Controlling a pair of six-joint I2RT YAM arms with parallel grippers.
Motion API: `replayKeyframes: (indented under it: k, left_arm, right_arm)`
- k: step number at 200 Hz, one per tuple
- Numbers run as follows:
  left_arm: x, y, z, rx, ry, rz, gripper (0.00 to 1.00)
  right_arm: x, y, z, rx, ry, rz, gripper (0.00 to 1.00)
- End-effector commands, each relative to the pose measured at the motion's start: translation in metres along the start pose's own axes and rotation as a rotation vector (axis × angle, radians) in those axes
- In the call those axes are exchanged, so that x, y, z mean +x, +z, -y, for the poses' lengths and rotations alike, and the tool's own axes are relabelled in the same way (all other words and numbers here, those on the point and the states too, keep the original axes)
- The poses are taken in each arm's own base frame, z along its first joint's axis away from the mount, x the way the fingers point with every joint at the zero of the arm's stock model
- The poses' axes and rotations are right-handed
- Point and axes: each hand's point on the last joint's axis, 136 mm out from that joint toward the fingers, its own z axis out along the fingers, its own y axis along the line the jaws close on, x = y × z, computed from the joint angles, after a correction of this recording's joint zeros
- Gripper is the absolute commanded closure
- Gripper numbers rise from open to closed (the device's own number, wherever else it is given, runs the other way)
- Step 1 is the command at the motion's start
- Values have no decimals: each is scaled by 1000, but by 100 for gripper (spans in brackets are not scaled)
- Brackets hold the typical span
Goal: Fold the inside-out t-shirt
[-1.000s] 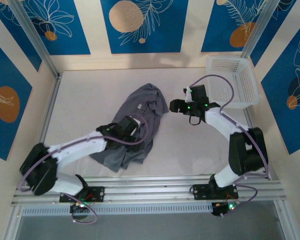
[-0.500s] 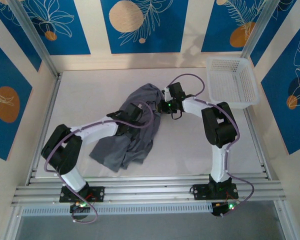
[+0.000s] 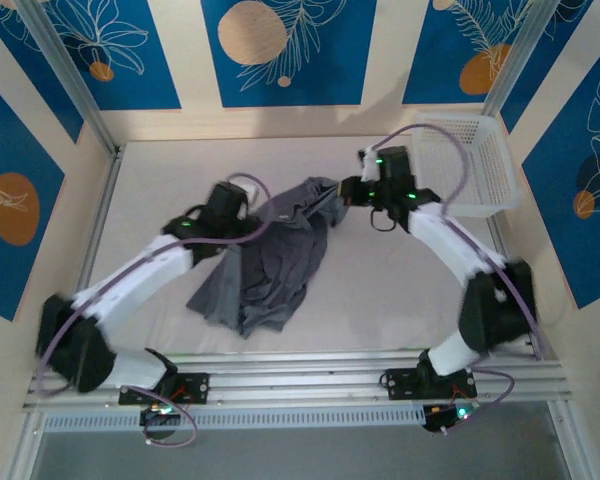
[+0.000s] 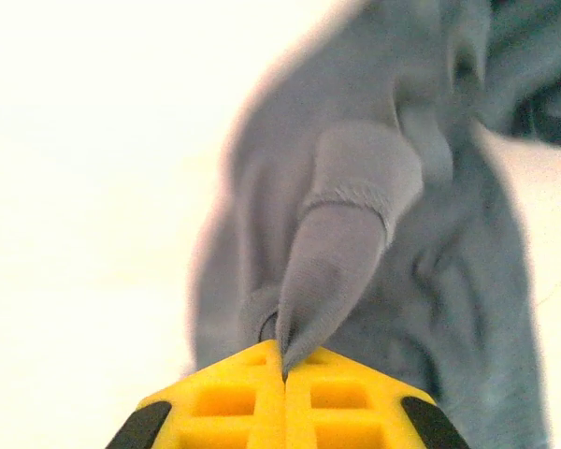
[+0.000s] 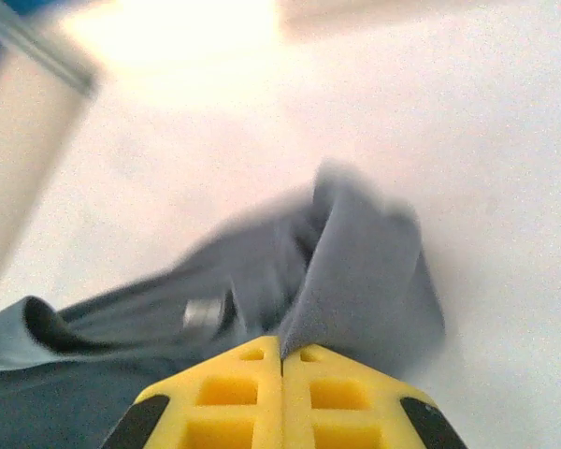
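Left end effector (image 4: 282, 363) and right end effector (image 5: 280, 344), each clamped on the inside-out t-shirt (image 3: 280, 265), have drawn apart, stretching it open, probably spreading it for folding.

"Where does the inside-out t-shirt (image 3: 275, 262) lie?"

"Near the middle of the white table (image 3: 170, 170), crumpled. It is a slate-grey heap running from the far middle down toward the near left."

"And the arms?"

"The left gripper (image 3: 250, 213) is at the shirt's upper left edge, and its arm reaches back to the near-left corner. The right gripper (image 3: 346, 192) meets the shirt's far right corner, where the cloth is drawn to a point."

"What else is there?"

"A white plastic basket (image 3: 475, 165) stands at the table's far right corner, apart from the shirt. Blue wall panels (image 3: 280, 50) with orange discs stand behind."
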Motion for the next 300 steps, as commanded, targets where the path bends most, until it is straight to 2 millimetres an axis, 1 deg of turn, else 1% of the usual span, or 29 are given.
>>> replayKeyframes:
  k: [1,10,13,14,17,18,21,22,25,34,59,72,88,95,113,128,149,168,184,200,220,225,229,238,243,254,266,282,300]
  left_arm:
    - [-85,-122,-18,10,-31,326,100]
    - [-103,-159,-23,11,-27,418,100]
    - [-108,-171,-24,11,-26,447,100]
    - [-110,-175,-24,13,-26,456,100]
    - [-114,-186,-24,18,-23,481,100]
    - [-115,-189,-25,19,-24,488,100]
    - [-119,-200,-25,24,-22,512,100]
    - [-120,-203,-25,24,-22,519,100]
    - [-124,-213,-26,30,-21,543,100]
    - [-132,-240,-26,47,-17,600,100]
    - [-149,-297,-24,101,-15,720,100]
    - [-155,-318,-22,128,-9,758,100]
    - [-163,-335,-22,134,0,796,100]
    - [-166,-337,-24,119,6,807,100]
    - [-176,-332,-37,17,6,806,100]
    - [-187,-312,-43,-63,30,776,100]
    - [-206,-263,-47,-159,84,690,100]
    - [-222,-217,-67,-213,59,629,100]
    - [-235,-179,-102,-247,-21,591,100]
    - [-243,-123,-141,-256,-121,515,100]
    - [-248,-30,-182,-256,-172,426,100]
    - [-249,-7,-191,-269,-168,406,91]
    - [-249,10,-198,-273,-164,394,76]
    - [-251,41,-203,-223,-155,363,42]
    - [-251,52,-201,-178,-159,345,30]
    - [-251,62,-192,-86,-173,322,18]
    - [-253,55,-176,-2,-183,334,12]
    - [-258,28,-146,136,-188,396,11]
    - [-256,-19,-101,282,-124,491,10]
  right_arm:
    - [-72,-110,-29,37,-114,355,100]
    - [-87,-152,-40,38,-142,467,100]
    - [-90,-160,-42,40,-152,488,100]
    - [-92,-169,-46,35,-157,511,100]
    - [-95,-177,-48,37,-165,535,100]
    - [-97,-186,-51,33,-171,556,100]
    - [-99,-194,-53,34,-177,579,100]
    - [-101,-203,-55,30,-182,600,100]
    - [-102,-210,-57,31,-188,619,100]
    - [-107,-246,-69,14,-217,709,100]
    - [-118,-321,-92,-5,-274,894,100]
    - [-123,-353,-99,7,-286,977,100]
    - [-133,-382,-95,72,-269,1067,100]
    - [-140,-391,-92,110,-263,1103,100]
    - [-157,-397,-88,185,-254,1125,100]
    - [-179,-381,-83,237,-242,1080,100]
    - [-207,-336,-63,260,-183,943,100]
    - [-229,-292,-17,269,-37,830,100]
    - [-243,-251,20,269,33,748,100]
    - [-249,-198,45,259,49,632,100]
    - [-248,-124,77,257,70,465,100]
    - [-247,-108,85,262,67,427,100]
    - [-247,-97,90,267,69,397,90]
    - [-242,-76,99,278,85,321,50]
    - [-241,-70,98,273,84,284,38]
    - [-234,-60,94,260,56,205,29]
    - [-229,-60,91,265,22,167,27]
    - [-217,-61,84,212,59,119,27]
    - [-192,-54,69,156,41,8,28]
